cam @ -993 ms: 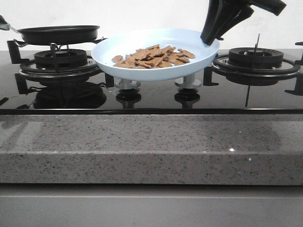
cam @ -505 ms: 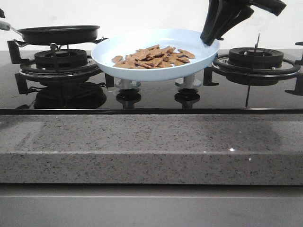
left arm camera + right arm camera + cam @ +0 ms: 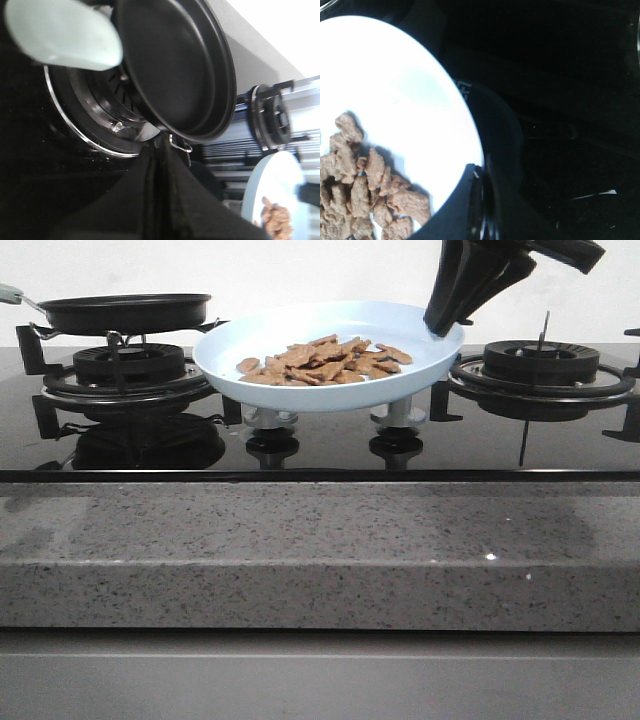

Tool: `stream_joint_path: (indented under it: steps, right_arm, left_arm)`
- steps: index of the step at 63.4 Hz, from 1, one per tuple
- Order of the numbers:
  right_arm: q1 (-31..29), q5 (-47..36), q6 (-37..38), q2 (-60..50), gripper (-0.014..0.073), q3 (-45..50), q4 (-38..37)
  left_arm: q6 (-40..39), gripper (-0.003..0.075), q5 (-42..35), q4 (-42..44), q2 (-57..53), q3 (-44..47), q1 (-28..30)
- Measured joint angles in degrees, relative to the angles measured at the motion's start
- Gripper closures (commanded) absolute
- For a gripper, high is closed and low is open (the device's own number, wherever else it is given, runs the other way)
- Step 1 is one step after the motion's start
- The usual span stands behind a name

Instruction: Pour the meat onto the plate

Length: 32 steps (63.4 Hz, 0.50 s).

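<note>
All meat [image 3: 325,360] lies heaped mid-plate [image 3: 250,340]. Right fingers [image 3: 447,322] clench the plate's rim, holding it above the stove knobs [image 3: 270,420]. Left fingers [image 3: 159,165] appear pressed together, gripping nothing. Risk: one-edge grip could tilt or slip, spilling strips. Frying pan [image 3: 125,312] sits just beside the opposite rim; burner [image 3: 540,365] crowds the right.

Here you see the plate [image 3: 225,355], a wide, shallow, pale-blue round dish with an upturned rim, held tilted in the air between the two burners. The meat [image 3: 325,361], many thin tan strips, lies heaped in its middle, well inside the rim.
</note>
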Motion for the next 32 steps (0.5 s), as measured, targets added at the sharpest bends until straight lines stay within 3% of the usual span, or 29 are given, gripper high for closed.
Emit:
stream_joint_path:
  steps: [16,32]
  right_arm:
    - [0.0,0.0,0.0,0.0,0.0663,0.0,0.0]
    - [0.0,0.0,0.0,0.0,0.0663,0.0,0.0]
  left_arm:
    - [-1.31,0.0741,-11.4,12.41,-12.51,2.24,-10.16]
    - [-10.06,0.0741,-30.41,31.64,-28.72,14.8,-24.27]
